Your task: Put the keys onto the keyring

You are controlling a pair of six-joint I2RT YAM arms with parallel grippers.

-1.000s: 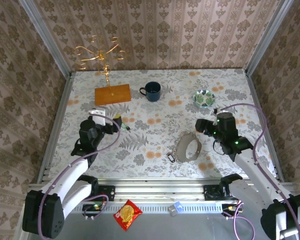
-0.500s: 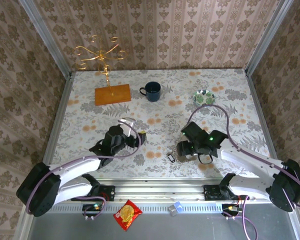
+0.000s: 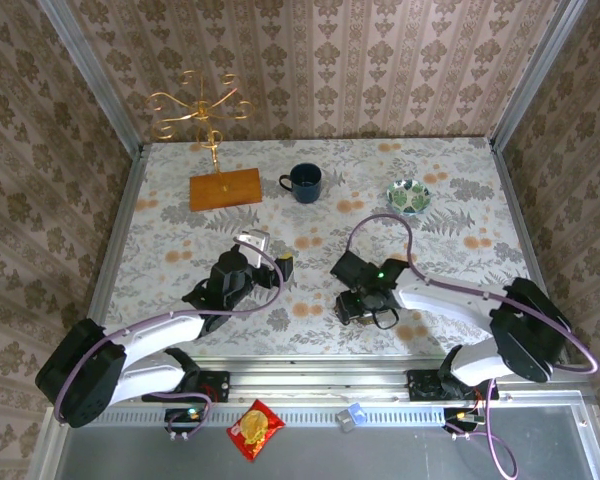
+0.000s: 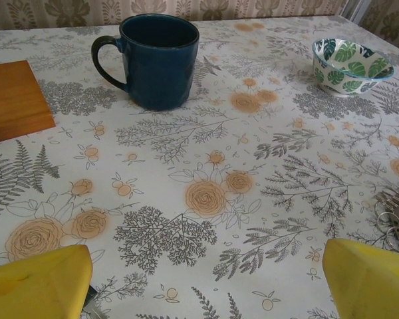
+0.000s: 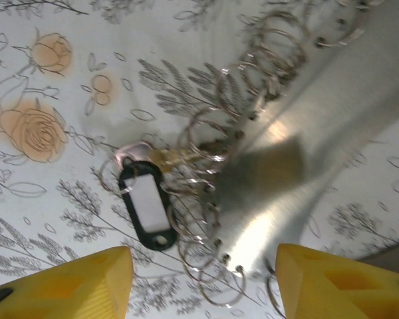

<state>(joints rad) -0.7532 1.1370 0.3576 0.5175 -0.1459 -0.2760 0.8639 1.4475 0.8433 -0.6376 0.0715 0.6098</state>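
While both arms reach inward over the floral table [image 3: 160,230], the overhead view puts the left gripper [image 3: 282,268] and the right gripper [image 3: 348,306] near each other at mid-table, well in front of the blue mug [image 3: 305,182]. Their jaws are too small to judge there.

From the left wrist, its yellow fingers [image 4: 40,286] stand wide apart with nothing between them. Part of the keyring [image 4: 394,218] shows at the right edge, lying on the table.

From the right wrist, the right fingers [image 5: 70,286] are spread and hold nothing. They hover over the keyring [image 5: 209,156], whose many rings lie along the grey strap [image 5: 306,126], with a black tag [image 5: 146,203] touching them.
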